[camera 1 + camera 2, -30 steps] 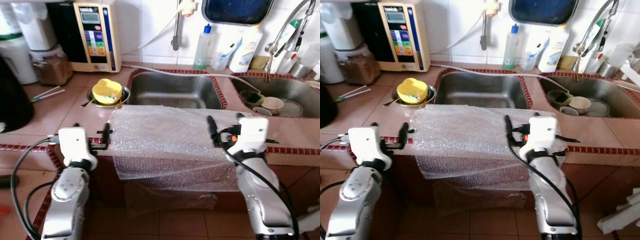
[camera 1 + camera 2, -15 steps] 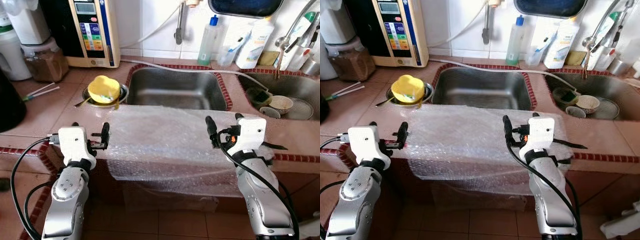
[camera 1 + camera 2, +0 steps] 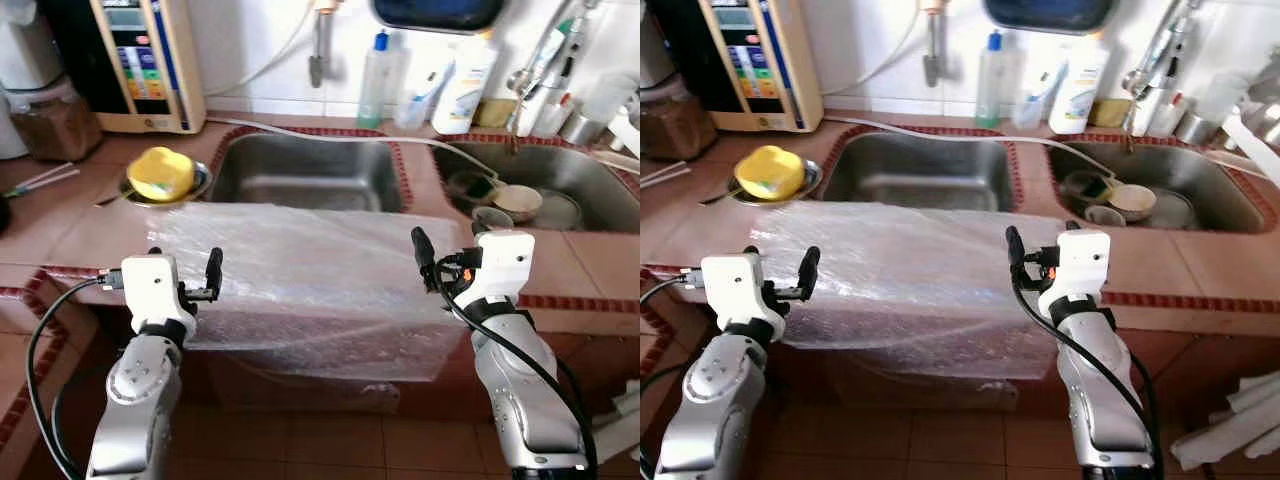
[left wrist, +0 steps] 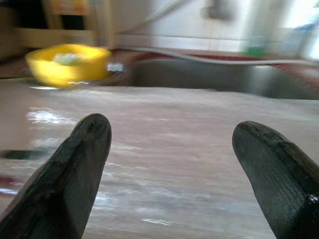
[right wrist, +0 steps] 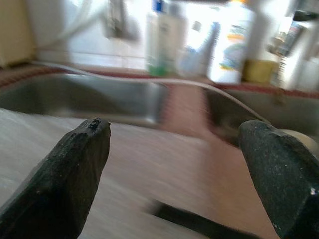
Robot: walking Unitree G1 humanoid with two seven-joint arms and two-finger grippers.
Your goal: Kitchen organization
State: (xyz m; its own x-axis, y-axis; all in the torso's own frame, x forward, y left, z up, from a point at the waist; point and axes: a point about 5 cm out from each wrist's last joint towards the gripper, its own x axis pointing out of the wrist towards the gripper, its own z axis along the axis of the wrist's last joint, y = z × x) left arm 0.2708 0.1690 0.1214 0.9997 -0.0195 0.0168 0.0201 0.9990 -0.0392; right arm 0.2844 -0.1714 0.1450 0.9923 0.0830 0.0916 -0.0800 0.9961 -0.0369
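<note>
A sheet of clear bubble wrap lies across the tiled counter in front of the left sink and hangs over the front edge. My left gripper is open at the sheet's left edge, level with the counter rim. My right gripper is open over the sheet's right end. In the left wrist view the two black fingers stand wide apart above the wrap, with a yellow bowl beyond. The right wrist view has its fingers wide apart, nothing between them.
The yellow bowl sits in a metal dish left of the sink. Dishes lie in the right sink. Bottles, a faucet and a microwave oven line the back wall. A hose crosses behind the sink. Below is tiled floor.
The whole picture has shifted left, so the camera has turned to the right. Both grippers stay open but have moved a little beside the bubble wrap.
</note>
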